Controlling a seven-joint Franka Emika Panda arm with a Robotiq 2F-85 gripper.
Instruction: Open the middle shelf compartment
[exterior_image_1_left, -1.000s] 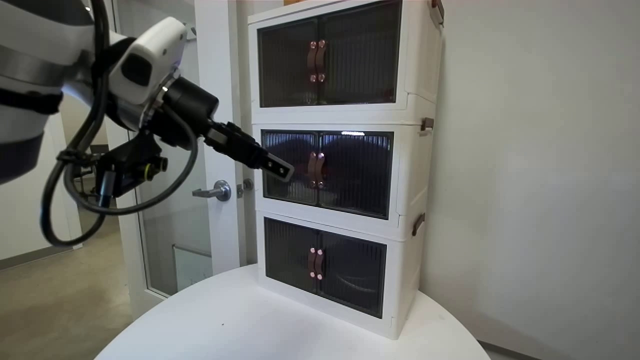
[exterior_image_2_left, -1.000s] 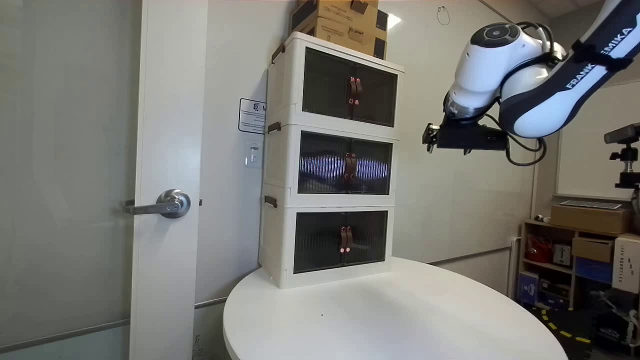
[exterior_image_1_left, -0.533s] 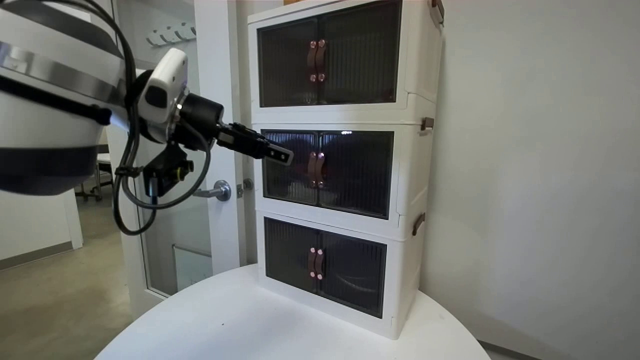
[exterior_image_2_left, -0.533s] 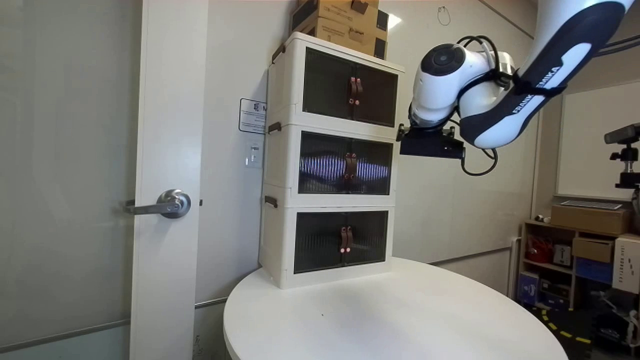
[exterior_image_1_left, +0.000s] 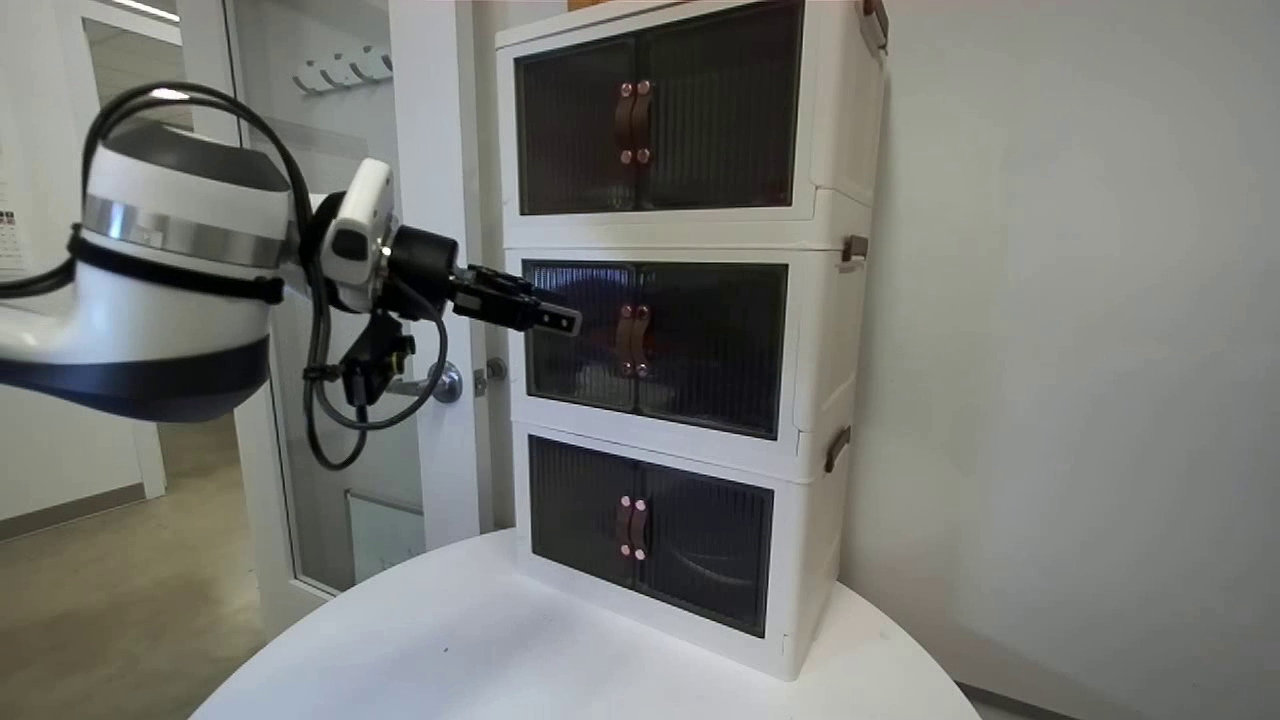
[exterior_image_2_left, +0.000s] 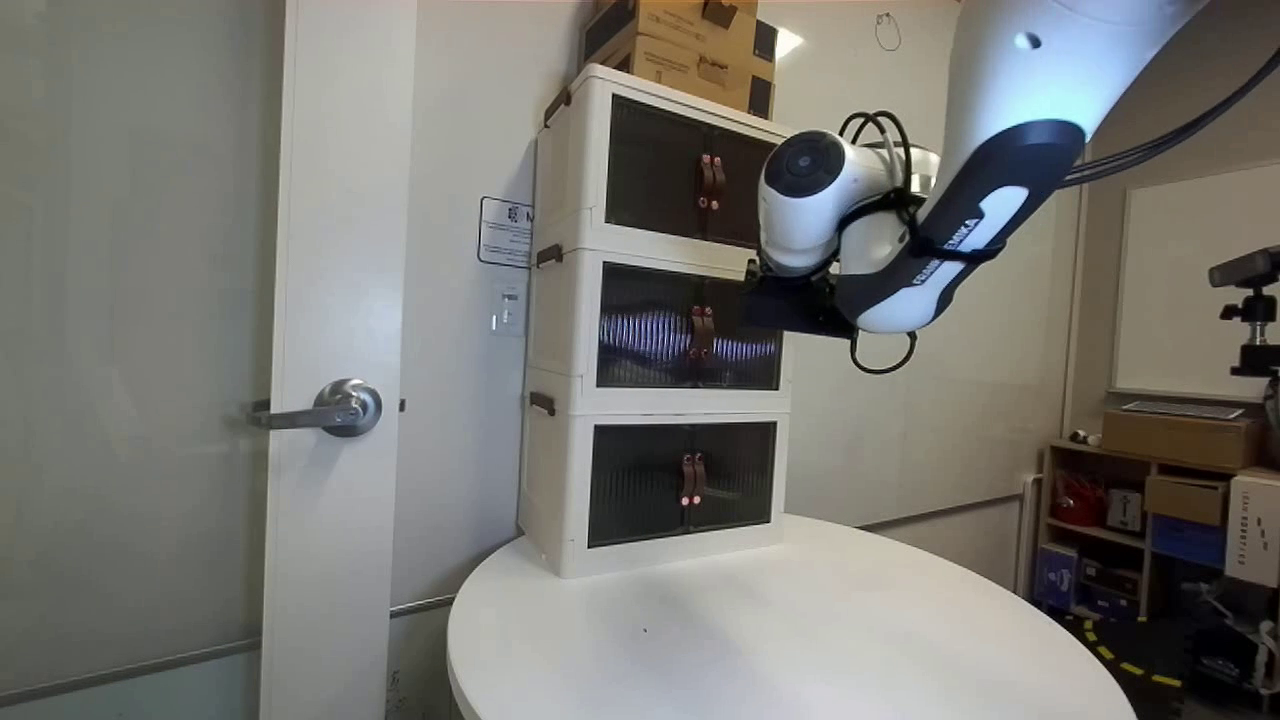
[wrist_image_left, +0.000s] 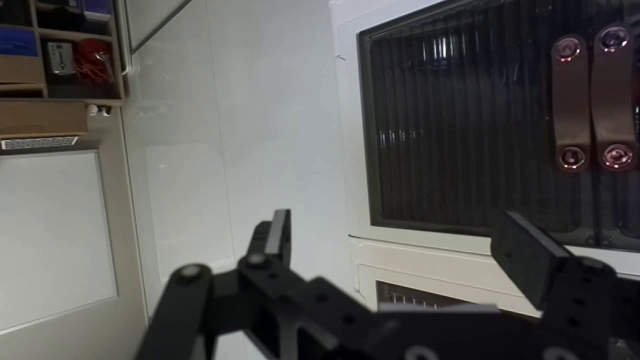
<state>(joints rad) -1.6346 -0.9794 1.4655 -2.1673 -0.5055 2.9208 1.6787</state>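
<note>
Claw, spread wide & empty, just swung closer to mid shelf compartment, doors closed, brown handles at claw's 2 o'clock in wrist view, so prob lining up, no pull yet

From opposite front corners, both exterior views face the white, dark-doored tower, close at the wrist view's three o'clock.

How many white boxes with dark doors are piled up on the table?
3. The top box sits on the middle box, which sits on the bottom box, and that one stands on the table. Both exterior views show all three, so none seems hidden.
</note>
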